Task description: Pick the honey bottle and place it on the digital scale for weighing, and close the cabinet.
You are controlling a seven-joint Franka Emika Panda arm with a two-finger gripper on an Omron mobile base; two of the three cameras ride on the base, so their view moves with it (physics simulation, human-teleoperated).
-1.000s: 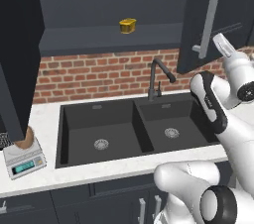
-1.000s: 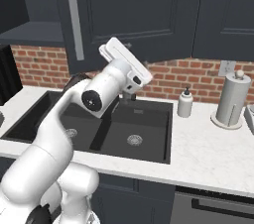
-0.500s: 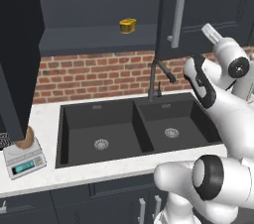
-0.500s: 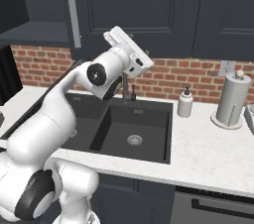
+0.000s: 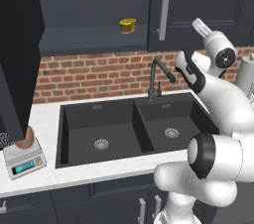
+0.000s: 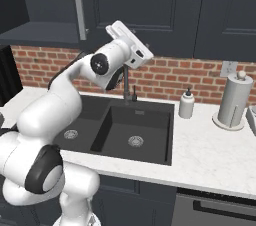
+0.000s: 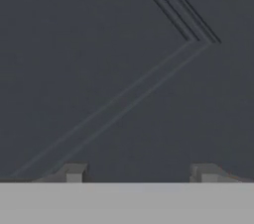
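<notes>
Standing against the upper right of the sink wall, the large dark charcoal cabinet (image 5: 198,10) with panelled doors is showing one door with a long vertical silver bar handle (image 5: 164,7) partly swung, its edge sitting beside an open dark shelf recess. A small bright yellow container (image 5: 127,26) is sitting on that shelf, just left of the door edge. At the far left another dark door panel (image 5: 17,54) is hanging out over the white marbled counter (image 5: 44,114), crowding the room above the small light-grey square digital scale (image 5: 24,161) with its teal-lit display. The small rounded amber-brown honey bottle (image 5: 25,140) is resting on the scale's top plate, partly hidden behind that door's lower edge.

The white arm is reaching up and forward over the black double sink (image 5: 134,129), its wrist raised to cabinet height. The gripper (image 7: 139,172) is pointing straight at the flat matte door face, very near it; grooved panel lines are running diagonally across the hand view. Its two small light-grey finger tips (image 7: 74,172) are standing well apart, nothing between them.

A black gooseneck tap (image 5: 158,77) is rising behind the sink before the red brick backsplash. On the right counter a white soap dispenser (image 6: 186,105) and a paper towel roll on a stand (image 6: 231,102) are standing near each other.
</notes>
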